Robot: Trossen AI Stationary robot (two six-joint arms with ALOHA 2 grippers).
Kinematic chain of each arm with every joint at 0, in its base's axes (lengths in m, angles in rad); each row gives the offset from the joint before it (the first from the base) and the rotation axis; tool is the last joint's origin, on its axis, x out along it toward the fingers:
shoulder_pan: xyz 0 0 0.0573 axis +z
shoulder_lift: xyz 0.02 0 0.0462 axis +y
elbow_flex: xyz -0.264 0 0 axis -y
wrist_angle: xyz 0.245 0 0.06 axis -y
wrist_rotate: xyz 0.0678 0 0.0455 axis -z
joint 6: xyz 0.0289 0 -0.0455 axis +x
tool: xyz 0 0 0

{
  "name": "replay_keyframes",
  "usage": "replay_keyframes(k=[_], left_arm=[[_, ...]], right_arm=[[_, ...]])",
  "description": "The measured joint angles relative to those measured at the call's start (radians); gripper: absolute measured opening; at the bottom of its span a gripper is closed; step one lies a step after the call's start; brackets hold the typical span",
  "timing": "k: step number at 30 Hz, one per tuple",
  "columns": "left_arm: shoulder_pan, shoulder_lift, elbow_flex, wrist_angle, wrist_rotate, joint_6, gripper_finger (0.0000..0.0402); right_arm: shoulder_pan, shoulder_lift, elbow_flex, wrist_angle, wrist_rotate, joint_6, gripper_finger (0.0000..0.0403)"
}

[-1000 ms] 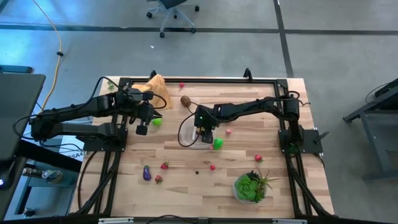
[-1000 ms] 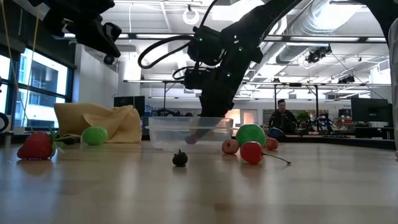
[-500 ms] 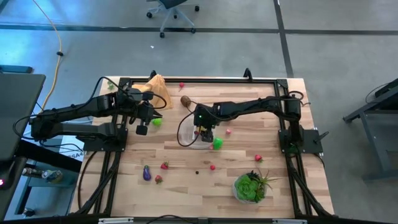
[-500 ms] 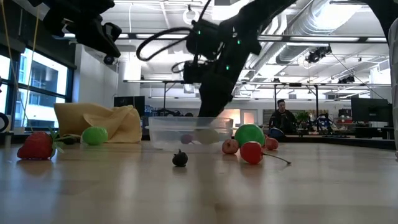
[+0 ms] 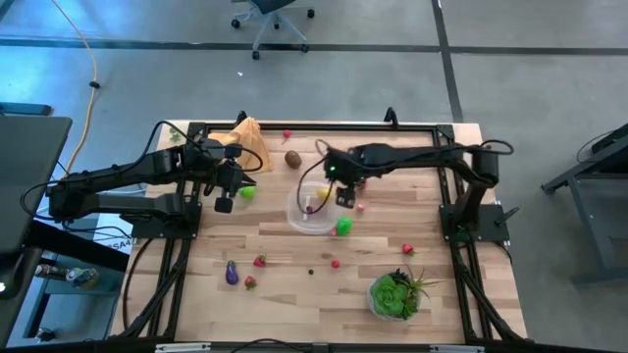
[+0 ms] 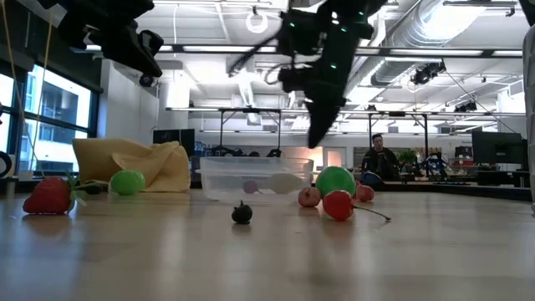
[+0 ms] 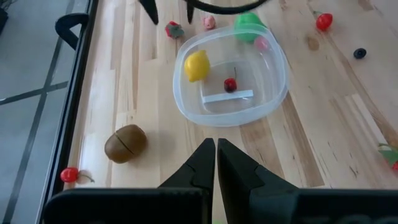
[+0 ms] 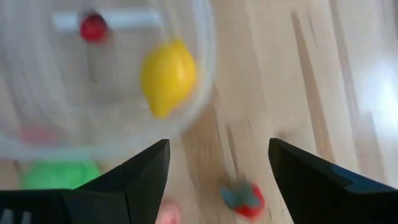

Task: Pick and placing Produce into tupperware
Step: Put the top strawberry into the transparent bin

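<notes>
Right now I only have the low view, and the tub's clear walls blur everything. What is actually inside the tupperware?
Observer: The left wrist view looks down into the tupperware. It holds a yellow lemon and one small red berry.
Operator: And the green lime beside it, is that in or out?
Observer: Out. In the high view the green lime lies just outside the rim, on the side nearer the leafy plant.
</notes>
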Motion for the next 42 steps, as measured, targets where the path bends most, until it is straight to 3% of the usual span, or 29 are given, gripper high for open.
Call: replay_keyframes(k=[7, 12, 16, 20, 29, 42], left_arm=[[0.0, 0.0, 0.0, 0.0, 0.0, 0.0, 0.001], [0.0, 0.0, 0.0, 0.0, 0.0, 0.0, 0.001], [0.0, 0.0, 0.0, 0.0, 0.0, 0.0, 0.001], [0.0, 0.0, 0.0, 0.0, 0.0, 0.0, 0.001], [0.0, 0.0, 0.0, 0.0, 0.0, 0.0, 0.001], [0.0, 0.0, 0.0, 0.0, 0.0, 0.0, 0.001]], right_arm=[[-0.044, -0.178, -0.267, 0.134, -0.001, -0.008, 0.0263], [-0.041, -0.314, -0.428, 0.255, 0.086, -0.078, 0.0263], [-0.059, -0.358, -0.54, 0.299, 0.15, -0.215, 0.0263], [-0.088, -0.354, -0.618, 0.431, 0.094, -0.21, 0.0263], [-0.155, -0.35, -0.676, 0.561, -0.055, -0.207, 0.0263], [-0.167, -0.249, -0.677, 0.638, -0.072, -0.236, 0.0263]])
